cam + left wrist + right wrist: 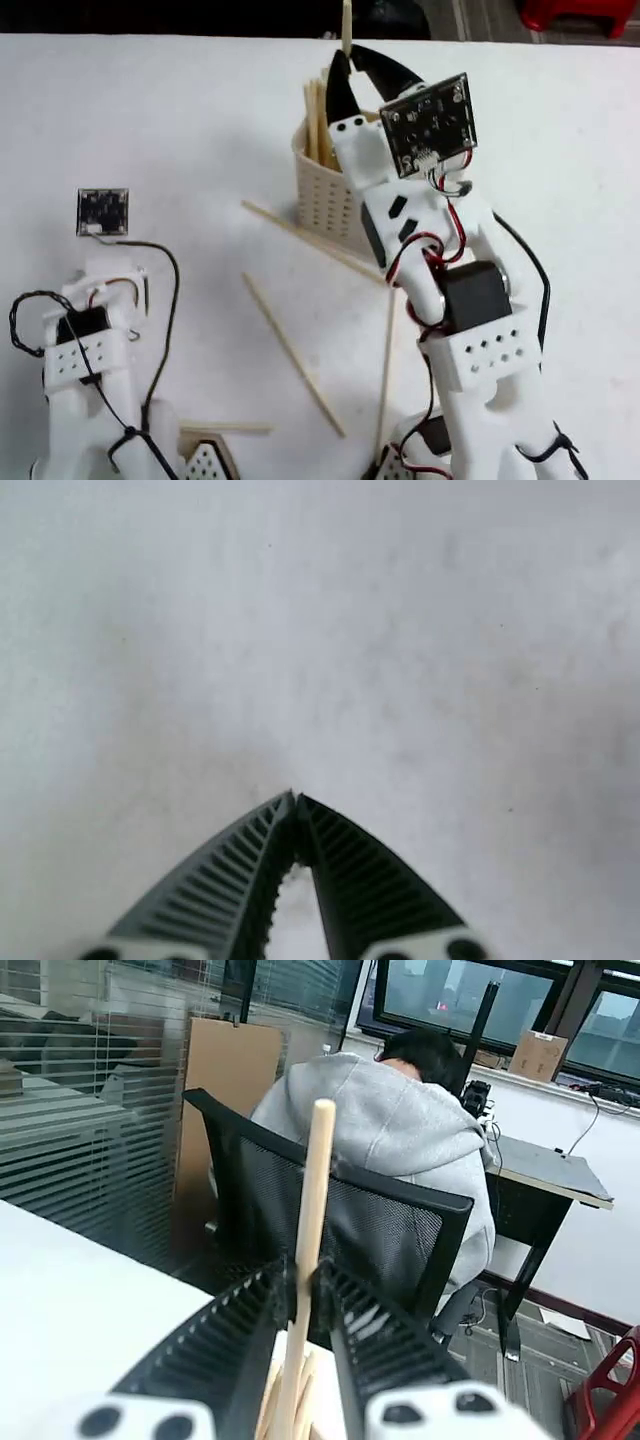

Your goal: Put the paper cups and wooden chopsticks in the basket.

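Note:
A white perforated basket [322,195] stands at the table's middle back with several wooden chopsticks [315,120] upright in it. Directly over the basket, my right gripper [345,62] is shut on one more chopstick [347,25], held upright. In the right wrist view that chopstick [312,1210] rises between the shut fingers [230,1330] of my right gripper [302,1295], with basket chopstick tops [290,1400] below. Three loose chopsticks lie on the table: one [310,240] beside the basket, one [295,355] in the middle, one [386,370] by the right arm. My left gripper [296,802] is shut, empty, over bare table.
The left arm [90,340] sits at the near left, its cable looping beside it. A short chopstick [225,427] lies at the front edge between the arm bases. The white table [150,120] stretches back to its far edge behind the basket.

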Robot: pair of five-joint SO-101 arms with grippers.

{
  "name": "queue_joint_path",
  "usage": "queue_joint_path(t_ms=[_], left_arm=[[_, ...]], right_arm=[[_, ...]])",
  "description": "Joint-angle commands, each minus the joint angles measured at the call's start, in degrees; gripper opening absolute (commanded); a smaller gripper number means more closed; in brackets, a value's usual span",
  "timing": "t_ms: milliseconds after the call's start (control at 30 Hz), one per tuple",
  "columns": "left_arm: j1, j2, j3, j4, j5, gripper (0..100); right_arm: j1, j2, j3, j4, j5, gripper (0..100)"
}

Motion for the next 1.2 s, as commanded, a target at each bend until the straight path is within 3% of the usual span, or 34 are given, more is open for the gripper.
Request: queue_joint_path(t_ms=[0,200,400,633,900,1167], left_arm=[[-0.5,-1.7,-0.3,-1.3,-0.6,2],[-0.4,-1.7,-0.3,-1.3,-0.6,2],[-0.4,-1.7,-0.3,-1.3,-0.6,2],[-0.3,-1.7,-0.3,-1.3,-0.6,2],[-0.3,-1.7,-0.3,-1.3,-0.6,2],[-0.6,-1.7,-0.4,-1.3,-0.4,2]], right_arm=[[0.2,0.0,-0.4,0.2,0.7,2.5],[-1.5,-0.2,-5.6,12.5,0.3,13.2],[-6.8,-0.1,-11.7,32.6,0.3,9.1],[-17.7,1.0,-7.5,49.6,0.3,8.8],[-22.7,8.9,10.3,41.1,0.2,9.1],[-22.8,24.7,12.3,32.5,0.2,9.1]])
